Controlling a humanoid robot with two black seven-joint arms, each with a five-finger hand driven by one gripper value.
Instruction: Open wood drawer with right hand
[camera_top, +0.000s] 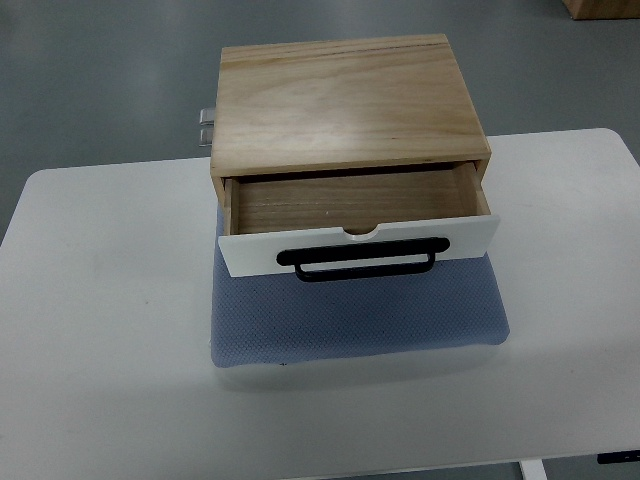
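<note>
The wood drawer (350, 205) stood pulled open from its box (345, 100) on a blue mat (360, 320) toward the counter's (100, 350) far edge. Neither of my hands showed, so I couldn't tell my fingers' state.

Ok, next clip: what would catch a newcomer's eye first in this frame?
The wooden drawer box at the centre, its white-fronted drawer already pulled open and showing an empty wooden inside. A black handle runs across the drawer front, and the box sits on a blue-grey mat on the white table. Neither robot hand is in view.
</note>
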